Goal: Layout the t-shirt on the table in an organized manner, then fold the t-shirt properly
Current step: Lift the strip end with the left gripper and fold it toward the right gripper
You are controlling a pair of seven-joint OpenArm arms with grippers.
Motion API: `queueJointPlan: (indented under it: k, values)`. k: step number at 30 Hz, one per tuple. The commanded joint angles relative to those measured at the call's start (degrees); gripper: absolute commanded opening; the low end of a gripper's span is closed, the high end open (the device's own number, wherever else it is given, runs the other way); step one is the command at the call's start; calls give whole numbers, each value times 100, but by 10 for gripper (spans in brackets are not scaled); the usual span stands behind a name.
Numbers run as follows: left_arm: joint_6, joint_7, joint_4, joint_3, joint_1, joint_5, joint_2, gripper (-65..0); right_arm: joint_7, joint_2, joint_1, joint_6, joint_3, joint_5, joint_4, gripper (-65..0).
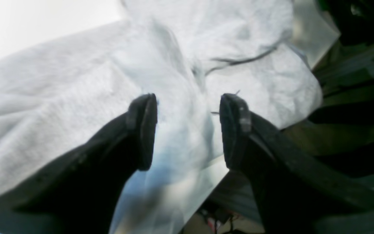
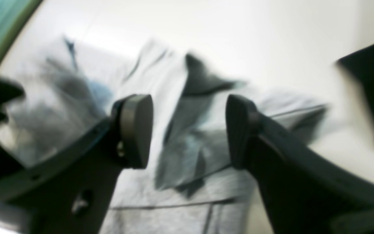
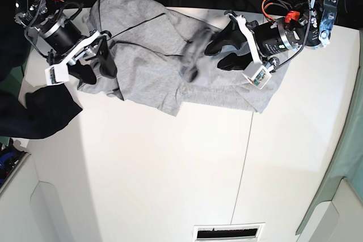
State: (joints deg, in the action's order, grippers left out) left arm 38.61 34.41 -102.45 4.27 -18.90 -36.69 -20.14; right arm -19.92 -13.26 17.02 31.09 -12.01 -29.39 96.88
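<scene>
In the base view the near half of the table (image 3: 170, 185) is bare white, with a thin dark seam running from 6 o'clock up toward the shirt and a small vent grille (image 3: 228, 232) at the near edge. Past the middle, the t-shirt (image 3: 147, 77) lies crumpled in a wide band across the far part of the tabletop, its upper edge spilling over the far rim at about 11 o'clock. A dark cloth (image 3: 39, 114) sits at 9 o'clock, hanging off the table's side.

The right gripper (image 3: 105, 63) is at 10 o'clock, over the shirt's end there. In the right wrist view the right gripper's 2 jaws stand wide apart with nothing between them, and grey folds of shirt lie below the gap, blurred; the dark cloth shows at that view's 3 o'clock.

The left gripper (image 3: 218, 49) is at 1 o'clock, over the shirt's other end. In the left wrist view its 2 jaws also stand well apart; a ridge of grey fabric runs through the gap between them, but neither pad presses on it. Further off, at 12 o'clock, a blurred bunch of shirt (image 3: 195, 55) hangs beside that gripper
</scene>
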Motion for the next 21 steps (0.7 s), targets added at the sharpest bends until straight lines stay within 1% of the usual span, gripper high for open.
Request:
queueJointPlan:
  k: [1,3,5,7,9,11,14,16,19,21]
  values:
    - [37,-109,-98,31,33,-157,-33,-315,13,-28,-20,20,-227,-173,116,-295]
    - [46,201,-136,59,50,-474,-28,-315,-192,15,-28,20,-614,-328,114,-284]
    - [139,433,-254,57,50,-809,2,-315,-442,11,-31,20,-973,-468,114,-237]
    - [139,459,-437,57,50,-885,17,-315,-800,9,-31,20,-1292,-647,101,-202]
    - [139,444,-640,28,66,-872,15,-315,-1316,7,-17,22,-1467,-903,63,-202]
    - [139,442,-826,-109,66,-844,15,-315,-1633,13,13,22,-1456,-1016,-55,-202]
    - [139,483,-892,-485,63,-745,13,-315,-1622,13,31,31,-1274,-1228,-557,-202]
    - [139,490,-883,-831,63,-544,11,-315,-1545,13,-22,122,-1095,-1355,-992,-202]
    - [-199,492,-846,-1403,61,-376,9,-315,-1502,35,-151,195,-752,-1464,-1528,-203]
    - [-221,503,-739,-1764,61,-374,4,-315,-1497,146,-216,223,-544,-1502,-1700,-203]
